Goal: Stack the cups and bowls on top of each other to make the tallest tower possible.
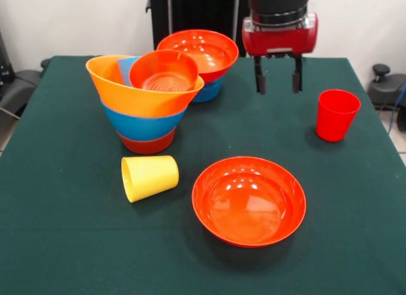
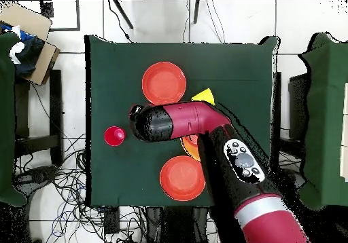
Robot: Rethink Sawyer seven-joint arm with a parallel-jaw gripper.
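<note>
Here, the tower (image 1: 147, 98) is sitting on the green table (image 1: 63, 244), toward the left in the front view: a red-orange bowl at the bottom (image 1: 148, 143), a large blue bowl (image 1: 143, 125) nested in it, the huge orange bowl (image 1: 127, 92) leaning tilted inside that, and a small red-orange bowl (image 1: 163, 71) resting in its mouth with nothing showing inside it. Just behind, touching or nearly touching the tower, a second pile is standing: a wide red-orange bowl (image 1: 202, 52) nested in a small blue bowl (image 1: 209, 91), its hollow empty. A yellow cup (image 1: 150, 177) is lying on its side in front of the tower, mouth pointing left. Beside it, toward the near edge, a wide shallow red-orange bowl (image 1: 248, 201) is sitting upright and empty, apart from everything else. A red cup (image 1: 337, 115) is standing upright alone toward the right side, with open cloth around it.

The gripper (image 1: 277, 78) is hanging above the table between the rear pile and the red cup, its two fingers spread apart and holding nothing. In the overhead view the arm (image 2: 204, 128) is covering the tower area, while the red cup (image 2: 114, 136) and both exposed red-orange bowls (image 2: 164, 83) are showing clear of the table's edges, with bare cloth left at the corners.
</note>
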